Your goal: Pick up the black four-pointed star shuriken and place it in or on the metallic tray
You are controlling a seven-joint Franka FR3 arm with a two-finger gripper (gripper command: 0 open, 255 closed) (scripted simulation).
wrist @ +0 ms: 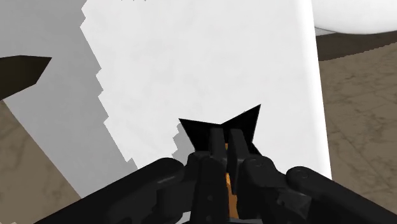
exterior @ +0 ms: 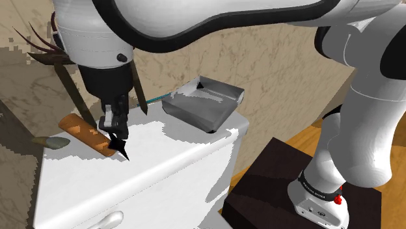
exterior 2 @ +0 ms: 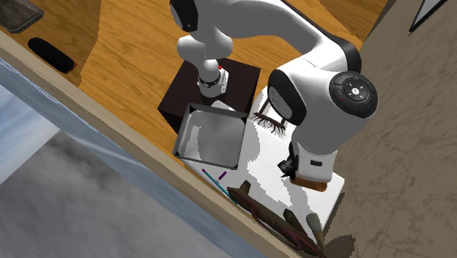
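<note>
Black four-pointed shuriken (exterior: 120,148) is at the white cabinet top (exterior: 170,146), toward the shoulder view's left, beside an orange-brown stick (exterior: 78,128). Caught by so little, it could twist or slip loose on the way to the metallic tray (exterior: 203,112). The gripper (wrist: 226,137) is narrow, its fingers pinching the star.
</note>
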